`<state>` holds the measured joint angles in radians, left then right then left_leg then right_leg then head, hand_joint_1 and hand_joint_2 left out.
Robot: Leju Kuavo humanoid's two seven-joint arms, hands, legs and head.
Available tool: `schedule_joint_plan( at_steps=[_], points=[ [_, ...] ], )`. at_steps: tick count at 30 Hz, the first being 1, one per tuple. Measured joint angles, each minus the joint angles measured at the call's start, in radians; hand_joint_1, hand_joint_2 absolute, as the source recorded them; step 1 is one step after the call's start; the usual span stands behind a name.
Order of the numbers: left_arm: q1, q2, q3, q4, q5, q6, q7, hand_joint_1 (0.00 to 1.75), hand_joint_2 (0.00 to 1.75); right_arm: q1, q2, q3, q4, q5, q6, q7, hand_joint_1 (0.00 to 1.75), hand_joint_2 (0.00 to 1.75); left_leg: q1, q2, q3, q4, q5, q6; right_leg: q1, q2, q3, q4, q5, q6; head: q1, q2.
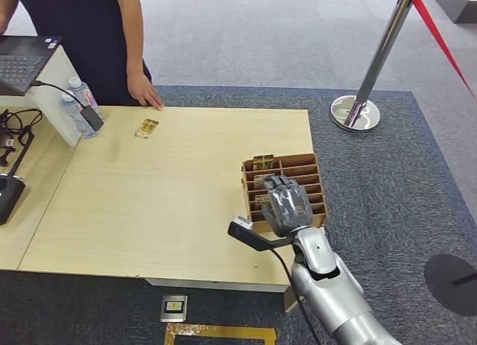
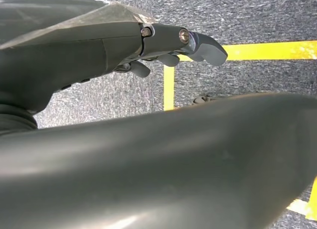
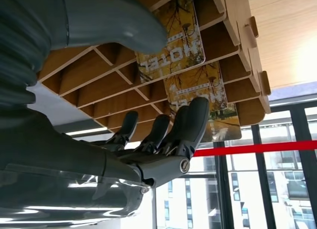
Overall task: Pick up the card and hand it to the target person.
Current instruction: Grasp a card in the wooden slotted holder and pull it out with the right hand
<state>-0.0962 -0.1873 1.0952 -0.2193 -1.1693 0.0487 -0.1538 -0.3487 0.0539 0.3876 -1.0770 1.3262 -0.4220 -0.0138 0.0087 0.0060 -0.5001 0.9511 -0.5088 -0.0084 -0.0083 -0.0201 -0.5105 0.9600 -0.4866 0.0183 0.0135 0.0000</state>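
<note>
Our right hand [image 1: 287, 205] hovers, fingers spread, over the card rack [image 1: 313, 182] at the surface's [image 1: 168, 203] near right edge; left of it lies open wood.

Your right arm [image 1: 337, 293] is a silver, rounded shell with a dark seam ring at the wrist and a black cable running along its underside. A black bar-shaped camera mount [image 1: 253, 237] sticks out sideways at the wrist. The right hand [image 1: 287, 203] is grey, with a paler ribbed back and darker fingers [image 3: 188, 122]; you can see a round silver screw at a finger's base. On the left hand [image 2: 157, 46], two silver screws sit along a dark grey finger with a lighter tip.
</note>
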Motion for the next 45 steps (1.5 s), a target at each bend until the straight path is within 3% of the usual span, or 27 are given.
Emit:
schedule_joint_plan(
  at_steps=[17, 26, 45],
  points=[
    [0.002, 0.0, 0.0, 0.0, 0.011, 0.004, -0.004, 0.0, 0.0, -0.014, 0.014, -0.006, 0.061, 0.003, -0.01, 0.005, 0.87, 1.75, 0.0, 0.0, 0.0, 0.0, 0.0, 0.0, 0.0, 0.0, 0.0, 0.0, 0.0, 0.0, 0.0, 0.0],
    [0.008, 0.0, 0.001, 0.001, 0.016, 0.004, -0.012, 0.0, 0.0, -0.03, 0.02, -0.006, 0.084, 0.004, -0.021, 0.004, 1.73, 1.75, 0.0, 0.0, 0.0, 0.0, 0.0, 0.0, 0.0, 0.0, 0.0, 0.0, 0.0, 0.0, 0.0, 0.0],
    [0.015, 0.006, 0.002, 0.008, 0.032, 0.004, -0.027, 0.0, 0.0, -0.022, 0.01, -0.006, 0.047, 0.032, -0.056, -0.015, 1.75, 1.75, 0.0, 0.0, 0.0, 0.0, 0.0, 0.0, 0.0, 0.0, 0.0, 0.0, 0.0, 0.0, 0.0, 0.0]
  ],
)
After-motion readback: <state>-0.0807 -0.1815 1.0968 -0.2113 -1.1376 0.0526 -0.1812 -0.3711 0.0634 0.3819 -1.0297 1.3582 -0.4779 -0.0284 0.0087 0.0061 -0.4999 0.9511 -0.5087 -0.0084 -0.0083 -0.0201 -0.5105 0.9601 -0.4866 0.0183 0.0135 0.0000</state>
